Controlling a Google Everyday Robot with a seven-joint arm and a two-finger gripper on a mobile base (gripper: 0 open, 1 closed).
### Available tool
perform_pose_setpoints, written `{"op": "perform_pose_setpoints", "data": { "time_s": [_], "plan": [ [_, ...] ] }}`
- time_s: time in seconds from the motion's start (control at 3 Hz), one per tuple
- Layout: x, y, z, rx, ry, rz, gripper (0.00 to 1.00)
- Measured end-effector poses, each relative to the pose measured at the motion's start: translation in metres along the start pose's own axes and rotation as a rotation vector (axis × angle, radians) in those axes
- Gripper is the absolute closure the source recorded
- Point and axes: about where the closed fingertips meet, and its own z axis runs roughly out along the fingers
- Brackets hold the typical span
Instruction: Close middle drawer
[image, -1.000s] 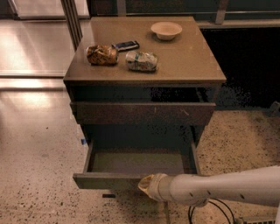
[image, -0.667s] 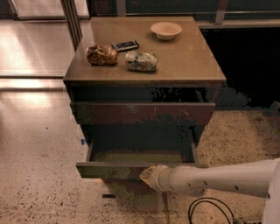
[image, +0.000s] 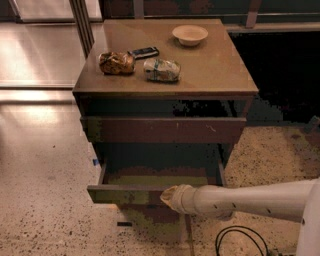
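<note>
**Gripper (image: 170, 197) pushes the middle drawer (image: 125, 194) partway in**

The gripper, at the tip of a pale arm reaching in from the right, presses against the drawer's slab front, most of which extends to its left. It is closed. Since a second ago the front has slid back towards the cabinet, and less olive floor shows just behind the gripper. The drawer still juts out beneath the upper front (image: 162, 130) above, so more pushing seems needed.
</note>
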Motion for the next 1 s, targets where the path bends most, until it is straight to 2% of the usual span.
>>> {"op": "perform_pose_setpoints", "data": {
  "time_s": [0.33, 1.0],
  "plan": [
    [-0.0117, -0.0306, 0.0118, 0.025, -0.001, -0.015, 1.0],
    [-0.0128, -0.0334, 0.0129, 0.031, -0.004, -0.009, 1.0]
  ]
}}
